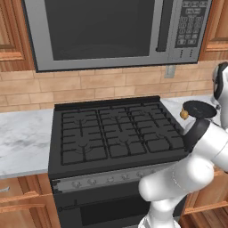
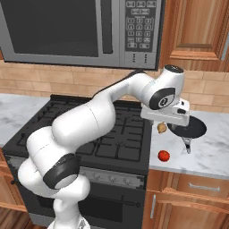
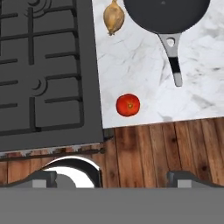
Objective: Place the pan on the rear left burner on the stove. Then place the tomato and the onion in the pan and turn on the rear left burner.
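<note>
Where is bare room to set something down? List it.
Free: all the grates of the stove, and the marble counter left of it. Crowded: the right counter, where the pan, onion and tomato sit; a bare patch lies between them.

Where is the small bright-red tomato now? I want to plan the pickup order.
The small bright-red tomato lies on the white marble counter right of the black gas stove, near the front edge, with the tan onion and black frying pan behind it.

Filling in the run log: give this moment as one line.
jaws open, empty | pan, onion, tomato on counter right of stove | burners bare
</note>
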### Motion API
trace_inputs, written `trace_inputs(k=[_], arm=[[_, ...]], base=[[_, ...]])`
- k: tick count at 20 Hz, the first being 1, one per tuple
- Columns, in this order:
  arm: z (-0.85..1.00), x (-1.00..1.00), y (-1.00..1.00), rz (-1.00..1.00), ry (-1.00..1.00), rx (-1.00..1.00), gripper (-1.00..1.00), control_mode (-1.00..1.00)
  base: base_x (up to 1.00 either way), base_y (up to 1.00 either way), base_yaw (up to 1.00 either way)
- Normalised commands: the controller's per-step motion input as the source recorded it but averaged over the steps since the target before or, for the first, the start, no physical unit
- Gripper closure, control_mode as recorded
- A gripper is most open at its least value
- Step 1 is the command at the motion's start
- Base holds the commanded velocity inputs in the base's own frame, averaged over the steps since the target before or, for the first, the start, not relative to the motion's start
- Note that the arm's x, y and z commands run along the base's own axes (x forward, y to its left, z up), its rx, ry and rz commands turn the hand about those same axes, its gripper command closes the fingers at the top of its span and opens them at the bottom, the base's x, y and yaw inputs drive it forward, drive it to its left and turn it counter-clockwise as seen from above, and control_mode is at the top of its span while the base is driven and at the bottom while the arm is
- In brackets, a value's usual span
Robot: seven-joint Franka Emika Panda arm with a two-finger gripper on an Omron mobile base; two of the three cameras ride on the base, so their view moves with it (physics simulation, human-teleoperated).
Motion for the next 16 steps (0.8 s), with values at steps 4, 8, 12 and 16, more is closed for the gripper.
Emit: trace_inputs(k=[4, 8, 12, 16], arm=[[-0.12, 0.18, -0.41, 0.00, 0.00, 0.01, -1.00, -1.00], [-0.09, 0.21, -0.36, 0.00, 0.01, 0.00, -1.00, -1.00], [-0.09, 0.26, -0.32, 0.00, 0.00, 0.00, -1.00, -1.00], [-0.12, 0.25, -0.30, 0.00, 0.00, 0.00, -1.00, -1.00]], base=[[0.00, 0.00, 0.00], [0.00, 0.00, 0.00], [0.00, 0.00, 0.00], [0.00, 0.00, 0.00]])
